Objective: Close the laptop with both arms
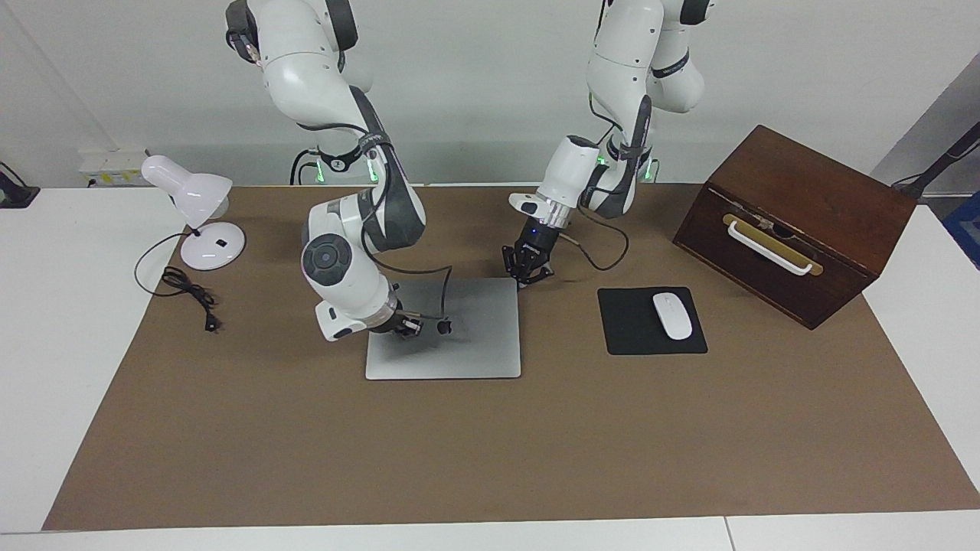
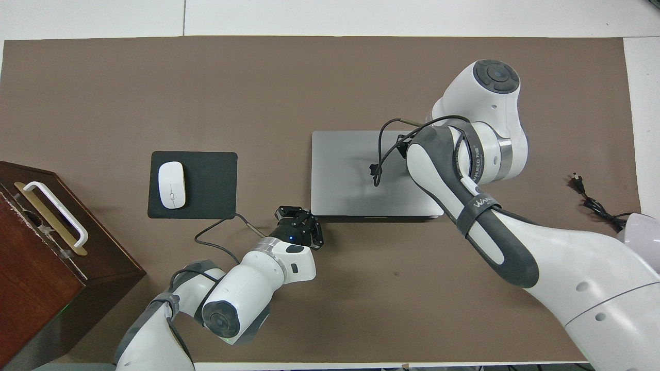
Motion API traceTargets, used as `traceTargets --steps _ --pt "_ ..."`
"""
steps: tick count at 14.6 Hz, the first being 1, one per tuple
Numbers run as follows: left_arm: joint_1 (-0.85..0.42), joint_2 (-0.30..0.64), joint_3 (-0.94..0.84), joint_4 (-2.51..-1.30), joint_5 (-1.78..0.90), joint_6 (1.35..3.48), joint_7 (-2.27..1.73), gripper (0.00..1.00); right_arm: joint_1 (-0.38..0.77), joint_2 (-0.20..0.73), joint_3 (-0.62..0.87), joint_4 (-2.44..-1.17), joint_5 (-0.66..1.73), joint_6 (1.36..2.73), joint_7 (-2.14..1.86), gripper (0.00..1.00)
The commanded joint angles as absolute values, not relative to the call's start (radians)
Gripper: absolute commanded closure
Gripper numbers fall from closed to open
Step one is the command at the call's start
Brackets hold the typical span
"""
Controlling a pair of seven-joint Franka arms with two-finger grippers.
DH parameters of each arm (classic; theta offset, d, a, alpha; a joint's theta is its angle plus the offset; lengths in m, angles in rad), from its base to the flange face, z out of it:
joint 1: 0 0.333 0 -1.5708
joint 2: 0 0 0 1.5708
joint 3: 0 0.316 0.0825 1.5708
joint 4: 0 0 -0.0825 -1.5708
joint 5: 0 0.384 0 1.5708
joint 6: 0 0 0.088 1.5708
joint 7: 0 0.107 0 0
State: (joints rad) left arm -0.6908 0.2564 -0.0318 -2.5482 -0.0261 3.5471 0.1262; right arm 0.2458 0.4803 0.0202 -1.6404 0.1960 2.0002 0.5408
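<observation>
The laptop [image 1: 475, 344] lies shut and flat on the brown mat, its silver lid up with the dark logo [image 1: 444, 327] showing; it also shows in the overhead view [image 2: 345, 175]. My right gripper [image 1: 409, 325] is low on the lid beside the logo, at the side toward the right arm's end; in the overhead view the right arm covers it. My left gripper [image 1: 527, 268] points down just off the laptop's corner that is nearest the robots toward the left arm's end, and shows in the overhead view [image 2: 299, 226].
A black mouse pad [image 1: 639, 340] with a white mouse [image 1: 672, 315] lies beside the laptop toward the left arm's end. A brown wooden box [image 1: 796, 222] with a white handle stands past it. A white desk lamp [image 1: 195, 207] and its cord [image 1: 187, 295] are at the right arm's end.
</observation>
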Motion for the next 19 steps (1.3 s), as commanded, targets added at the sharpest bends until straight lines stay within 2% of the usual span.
traceTargets --steps 1,4,7,10,15,17,18,19 --pt "-0.721 0.299 -0.02 -2.637 -0.037 3.501 0.141 1.0 0.233 0.431 0.018 -1.609 0.224 1.98 0.52 1.0" --pt "-0.716 0.301 -0.02 -2.631 -0.037 3.501 0.141 1.0 0.206 0.376 0.012 -1.577 0.204 2.015 0.489 1.0" --pt "-0.709 0.292 -0.021 -2.62 -0.037 3.502 0.117 1.0 0.161 0.367 0.011 -1.525 0.203 2.069 0.451 1.0" --pt "-0.71 0.252 -0.021 -2.62 -0.037 3.501 0.045 1.0 0.117 0.368 0.011 -1.513 0.201 2.153 0.394 1.0" --pt "-0.698 0.17 -0.021 -2.626 -0.037 3.427 0.041 1.0 0.092 0.37 0.009 -1.505 0.1 2.161 0.315 1.0" --pt "-0.675 0.108 -0.023 -2.626 -0.037 3.337 0.046 1.0 0.078 0.37 0.012 -1.477 0.01 2.16 0.29 0.58" --pt "-0.667 0.071 -0.023 -2.625 -0.037 3.274 0.048 1.0 0.078 0.37 0.012 -1.47 -0.004 2.16 0.288 0.32" --pt "-0.661 0.031 -0.021 -2.625 -0.037 3.204 0.054 1.0 0.078 0.37 0.012 -1.47 -0.008 2.16 0.287 0.19"
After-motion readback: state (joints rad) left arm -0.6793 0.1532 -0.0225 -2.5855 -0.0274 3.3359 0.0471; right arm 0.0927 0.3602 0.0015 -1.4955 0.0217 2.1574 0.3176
